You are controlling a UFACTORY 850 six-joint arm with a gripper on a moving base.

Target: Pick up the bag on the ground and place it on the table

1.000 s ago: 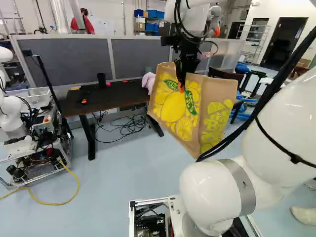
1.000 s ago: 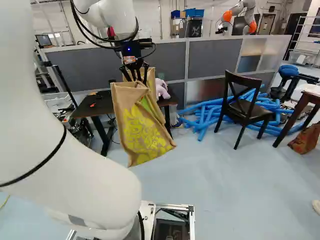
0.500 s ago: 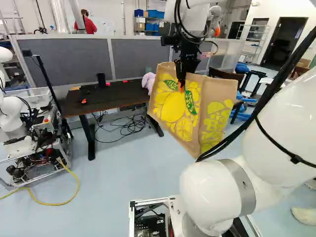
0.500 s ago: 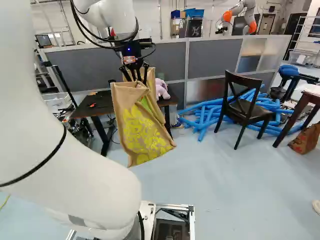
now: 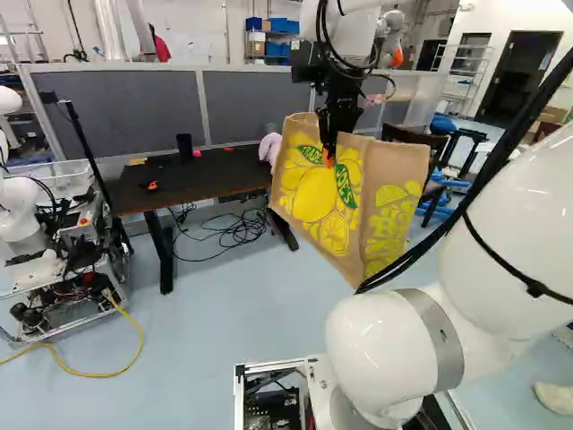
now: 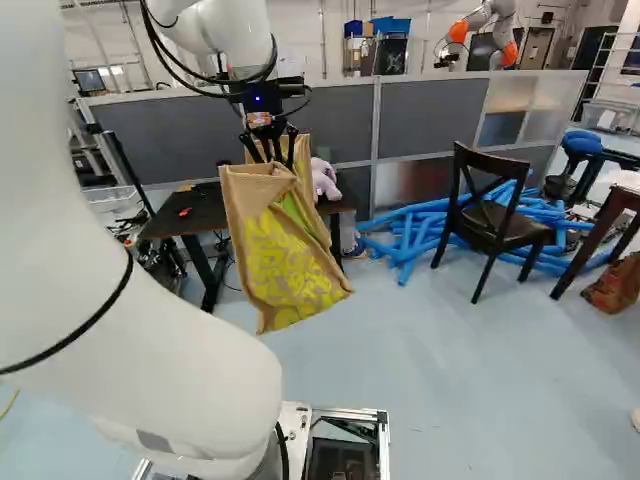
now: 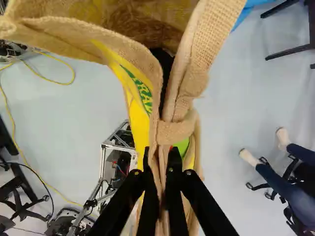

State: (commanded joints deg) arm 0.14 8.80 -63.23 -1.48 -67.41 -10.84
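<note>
The tan, coarse-woven bag (image 5: 303, 193), printed with yellow lemons and green leaves, hangs tilted, the claw (image 5: 329, 154) clamped on it.

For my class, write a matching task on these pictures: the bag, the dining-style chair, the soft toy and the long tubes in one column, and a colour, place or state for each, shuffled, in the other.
Column 1
1. Bag
2. Chair
3. Soft toy
4. Long tubes

Column 2
A. Pale purple
B. Blue, in a pile on the floor
C. Clamped between the fingers of the gripper, off the floor
D. Dark, upright, with a crossed back

Right pairs: 1-C, 2-D, 3-A, 4-B
</note>
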